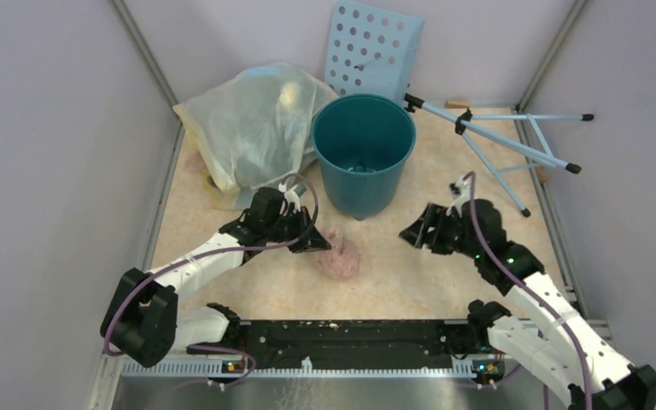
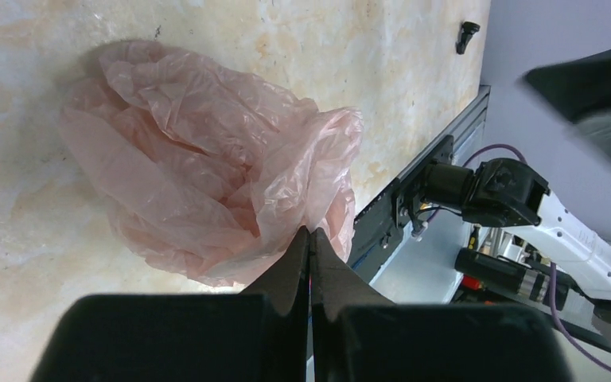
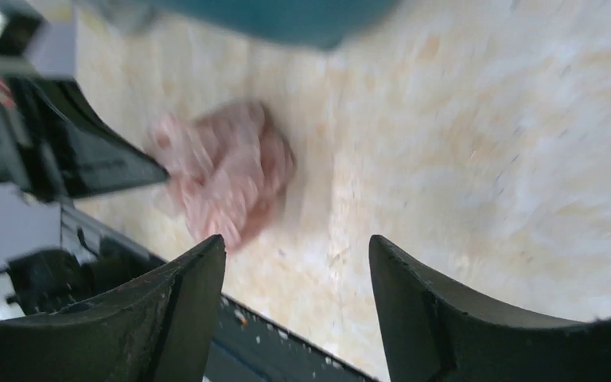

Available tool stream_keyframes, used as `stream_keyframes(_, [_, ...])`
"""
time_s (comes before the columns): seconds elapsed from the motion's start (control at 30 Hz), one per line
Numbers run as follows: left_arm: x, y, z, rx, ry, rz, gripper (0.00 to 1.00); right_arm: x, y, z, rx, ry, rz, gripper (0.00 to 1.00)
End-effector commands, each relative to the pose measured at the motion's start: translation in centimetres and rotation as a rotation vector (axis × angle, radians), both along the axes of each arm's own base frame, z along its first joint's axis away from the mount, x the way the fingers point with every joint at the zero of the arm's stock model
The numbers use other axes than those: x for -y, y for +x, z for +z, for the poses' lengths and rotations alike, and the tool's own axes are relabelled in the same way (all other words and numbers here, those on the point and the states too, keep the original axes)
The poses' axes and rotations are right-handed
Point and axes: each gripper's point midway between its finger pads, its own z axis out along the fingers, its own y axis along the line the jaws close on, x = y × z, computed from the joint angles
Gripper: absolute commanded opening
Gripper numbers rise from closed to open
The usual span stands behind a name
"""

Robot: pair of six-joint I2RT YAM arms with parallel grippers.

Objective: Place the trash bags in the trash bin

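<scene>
Left wrist view: left gripper (image 2: 310, 235) jaws shut at the edge of the pink trash bag (image 2: 207, 175), hold unclear; right gripper (image 3: 296, 243) jaws gape empty; confirm the pinch before lifting to the teal trash bin (image 1: 367, 184).

Right wrist view is basically one big smear. The trash bag (image 3: 223, 171) is just a pink blob with no creases readable, and the trash bin (image 3: 286, 16) is a teal strip chopped off by the top edge.

In the left wrist view the left claw (image 2: 310, 239) has its tips pressed together right at the bag's edge, but I can't tell if any film is pinched in there. There's a dark fuzzy shape (image 2: 597, 95) top right, cut by the frame.

From above, the sack (image 1: 252, 124) covers most of a pinkish patch (image 1: 195, 162) beside it. There's also a speck (image 1: 360, 167) on the bin floor, too small to make out.
</scene>
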Motion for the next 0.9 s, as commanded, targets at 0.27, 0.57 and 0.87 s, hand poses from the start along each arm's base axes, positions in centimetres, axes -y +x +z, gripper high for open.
stream_keyframes(0.27, [1.9,0.3,5.6,0.074,-0.207,0.015,0.0,-12.2,-3.8,-2.5,-0.036,0.089,0.335,0.71])
stream_keyframes(0.57, [2.2,0.2,7.5,0.08,-0.246,0.009,0.0,-14.9,-2.9,-2.1,-0.03,0.098,0.403,0.5])
stream_keyframes(0.87, [-0.2,3.0,7.4,0.114,0.001,0.125,0.0,-9.7,-1.9,-4.4,-0.1,-0.067,0.166,0.0])
